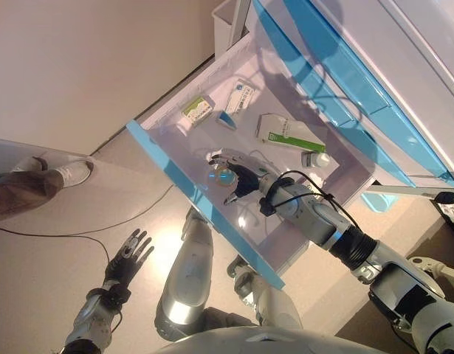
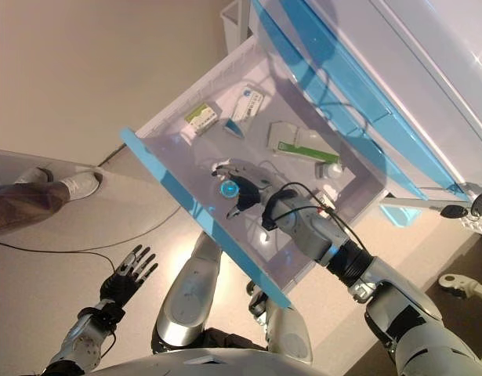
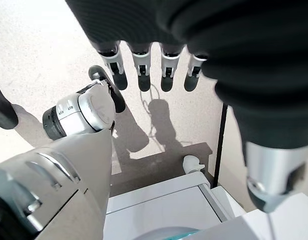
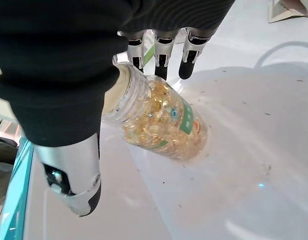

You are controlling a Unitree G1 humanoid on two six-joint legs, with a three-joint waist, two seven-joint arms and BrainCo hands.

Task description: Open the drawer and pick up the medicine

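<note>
Inside an open white drawer (image 1: 326,195) with blue front | right hand (image 1: 238,177) fingers spread at clear capsule bottle (image 4: 161,120) | three medicine boxes (image 1: 288,133) | left hand (image 1: 128,257) spread over beige floor (image 1: 49,265)

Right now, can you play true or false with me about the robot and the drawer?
1. The drawer is pulled open. True.
2. The right robot hand is inside the drawer at a clear bottle of yellow capsules. True.
3. The left robot hand holds a box. False: it hangs empty over the floor, fingers spread.
4. The bottle is the only thing in the drawer. False: a green and white box lies there too.
</note>
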